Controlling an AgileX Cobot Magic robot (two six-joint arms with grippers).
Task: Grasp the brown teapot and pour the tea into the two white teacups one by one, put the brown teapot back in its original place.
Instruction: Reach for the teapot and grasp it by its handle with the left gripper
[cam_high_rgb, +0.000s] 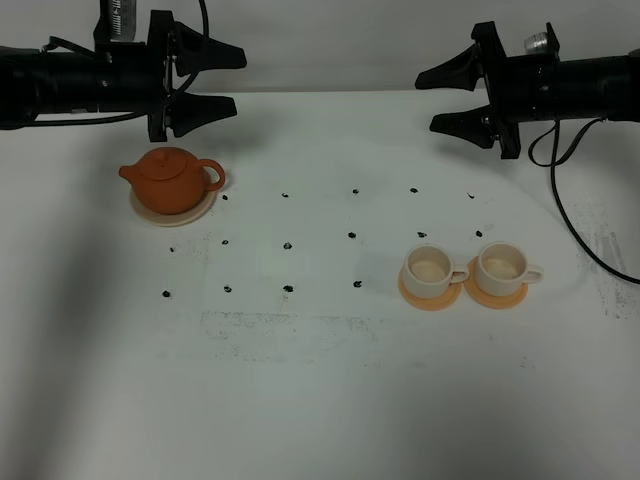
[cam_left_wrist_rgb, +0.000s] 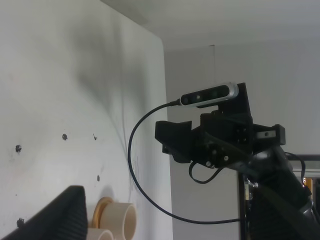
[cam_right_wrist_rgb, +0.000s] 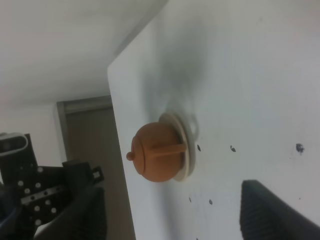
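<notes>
Orange-brown clay marks your target. The brown teapot (cam_high_rgb: 172, 180) sits upright with its lid on, resting on the beige saucer (cam_high_rgb: 172, 211), close to the far edge of the table (cam_high_rgb: 320, 400) and toward its left side. Its spout points at the left edge and its loop handle at the right.

Your left gripper (cam_high_rgb: 235, 80) hangs over the far edge just behind the pot and clear of it. Its fingers are spread wide and hold nothing. Your right gripper (cam_high_rgb: 428, 102) hangs over the far edge on the right side, its fingers likewise spread apart and holding nothing, well apart from the cups.

The two white teacups stand side by side toward the right edge, roughly midway between the far and near edges. The inner teacup (cam_high_rgb: 428, 268) is nearer the table's middle and the outer teacup (cam_high_rgb: 500, 264) nearer the right edge. Each rests on a small orange saucer (cam_high_rgb: 431, 297), and the two saucers lie just beside each other. Both handles point toward the right edge. The cups look pale inside, and you cannot tell whether they hold any liquid.

Small black marks (cam_high_rgb: 288, 244) run in rows across the white top between the pot and the cups.

Your right wrist view shows the teapot on its saucer near the table's edge. Two dark fingers show at that view's bottom edge, well apart from the pot.
</notes>
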